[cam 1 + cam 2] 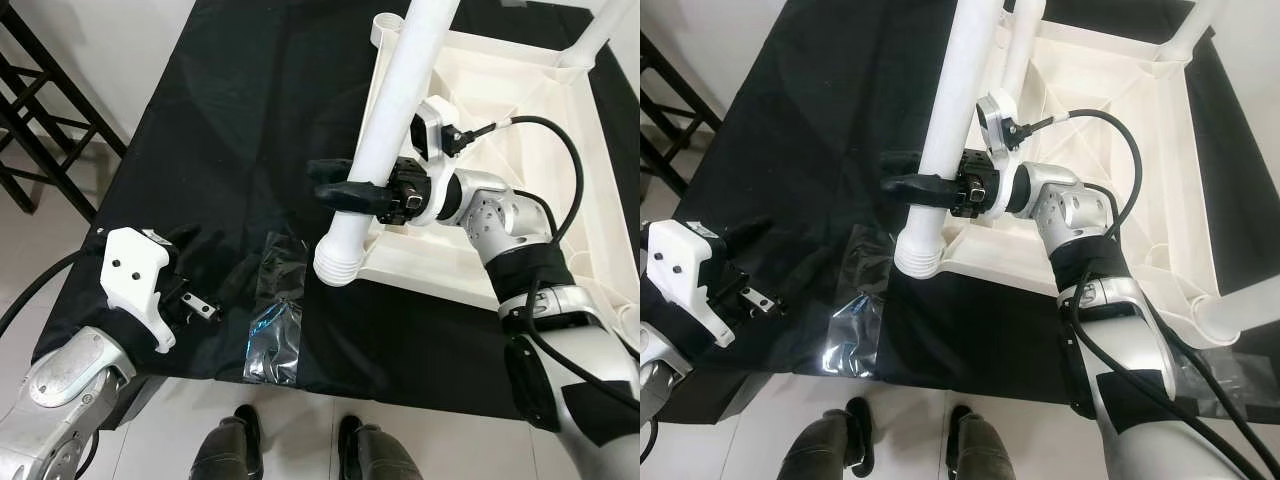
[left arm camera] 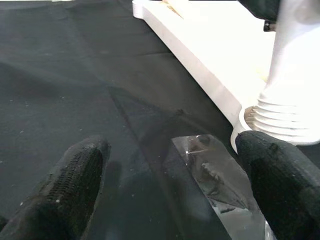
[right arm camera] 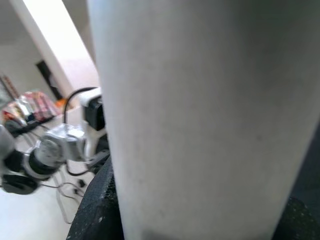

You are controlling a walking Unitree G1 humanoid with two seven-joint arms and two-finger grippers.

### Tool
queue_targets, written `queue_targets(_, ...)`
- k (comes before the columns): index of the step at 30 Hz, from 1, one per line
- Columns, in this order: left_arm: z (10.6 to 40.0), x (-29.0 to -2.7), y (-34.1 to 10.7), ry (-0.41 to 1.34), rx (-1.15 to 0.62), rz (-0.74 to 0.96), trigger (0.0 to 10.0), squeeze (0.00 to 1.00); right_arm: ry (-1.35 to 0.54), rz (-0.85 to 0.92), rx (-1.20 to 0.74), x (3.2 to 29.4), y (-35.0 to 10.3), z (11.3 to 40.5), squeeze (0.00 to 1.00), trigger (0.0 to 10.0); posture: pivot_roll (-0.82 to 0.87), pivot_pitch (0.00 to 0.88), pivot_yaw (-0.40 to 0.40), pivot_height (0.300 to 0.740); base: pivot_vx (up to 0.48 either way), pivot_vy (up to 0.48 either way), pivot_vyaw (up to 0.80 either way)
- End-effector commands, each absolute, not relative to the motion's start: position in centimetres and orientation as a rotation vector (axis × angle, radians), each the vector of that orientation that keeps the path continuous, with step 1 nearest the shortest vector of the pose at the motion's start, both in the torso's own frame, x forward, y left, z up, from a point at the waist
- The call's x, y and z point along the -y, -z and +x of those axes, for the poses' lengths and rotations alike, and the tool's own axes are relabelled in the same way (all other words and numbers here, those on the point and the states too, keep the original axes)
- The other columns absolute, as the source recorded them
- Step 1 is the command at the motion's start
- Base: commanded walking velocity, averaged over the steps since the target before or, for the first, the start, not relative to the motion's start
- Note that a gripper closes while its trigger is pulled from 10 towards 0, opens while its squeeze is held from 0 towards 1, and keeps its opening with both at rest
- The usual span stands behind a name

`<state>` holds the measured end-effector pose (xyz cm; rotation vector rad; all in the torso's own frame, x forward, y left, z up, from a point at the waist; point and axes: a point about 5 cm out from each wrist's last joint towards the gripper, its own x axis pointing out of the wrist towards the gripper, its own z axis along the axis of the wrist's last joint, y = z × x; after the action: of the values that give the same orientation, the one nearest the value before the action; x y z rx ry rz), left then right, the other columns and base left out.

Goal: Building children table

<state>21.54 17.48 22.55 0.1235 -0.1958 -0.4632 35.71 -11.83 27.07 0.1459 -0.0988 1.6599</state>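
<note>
At frame centre, the long white plastic table leg (image 1: 385, 140) is clamped by the right gripper (image 1: 345, 190), its threaded end beside the upturned white tabletop (image 1: 500, 130)'s lower-left corner socket. Thread and socket should be aligned squarely before turning. The left gripper (image 2: 175, 195) hangs spread, empty, lower left.

Right gripper (image 1: 902, 184) seemingly around table leg (image 1: 952, 110)

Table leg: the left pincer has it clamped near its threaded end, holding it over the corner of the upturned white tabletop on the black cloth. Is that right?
Not quite: the right pincer, not the left, is clamped on the table leg; the left eye view shows this. The rest stands: the grip is near the threaded end, over the corner of the upturned white tabletop on the black cloth. The left pincer hovers open above the cloth.
</note>
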Motion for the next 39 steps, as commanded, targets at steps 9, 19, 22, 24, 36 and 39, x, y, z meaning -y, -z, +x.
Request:
queue_targets(9, 20.8, -17.4, -22.4, 0.48, 0.183, 0.129, 10.0, 0.0, -1.597, -0.081, 0.034, 11.0, -24.8, 36.2, 0.0, 10.0, 0.12, 0.352, -0.089, 0.74, 0.0, 0.0, 0.0)
queue_targets(19, 20.8, -17.5, -22.4, 0.484, 0.179, 0.129, 10.0, 0.0, -1.657, -0.261, 0.081, 10.0, -23.9, 34.7, 0.0, 10.0, 0.12, 0.35, -0.086, 0.74, 0.0, 0.0, 0.0)
queue_targets(22, 20.8, -17.5, -22.4, 0.487, 0.176, 0.13, 10.0, 0.0, -1.696, -0.328, 0.094, 9.5, -23.4, 33.9, 0.0, 10.0, 0.12, 0.348, -0.085, 0.74, 0.0, 0.0, 0.0)
queue_targets(24, 20.7, -17.5, -22.4, 0.49, 0.175, 0.13, 10.0, 0.0, -1.712, -0.352, 0.101, 9.4, -23.1, 33.5, 0.0, 10.0, 0.12, 0.348, -0.085, 0.74, 0.0, 0.0, 0.0)
queue_targets(36, 20.6, -17.4, -22.5, 0.494, 0.175, 0.127, 10.0, 0.0, -1.722, -0.419, 0.069, 9.8, -21.4, 32.8, 0.0, 10.0, 0.12, 0.359, -0.082, 0.74, 0.0, 0.0, 0.0)
queue_targets(39, 20.6, -17.4, -22.5, 0.494, 0.175, 0.127, 10.0, 0.0, -1.749, -0.432, 0.059, 9.7, -21.2, 32.3, 0.0, 10.0, 0.12, 0.361, -0.083, 0.74, 0.0, 0.0, 0.0)
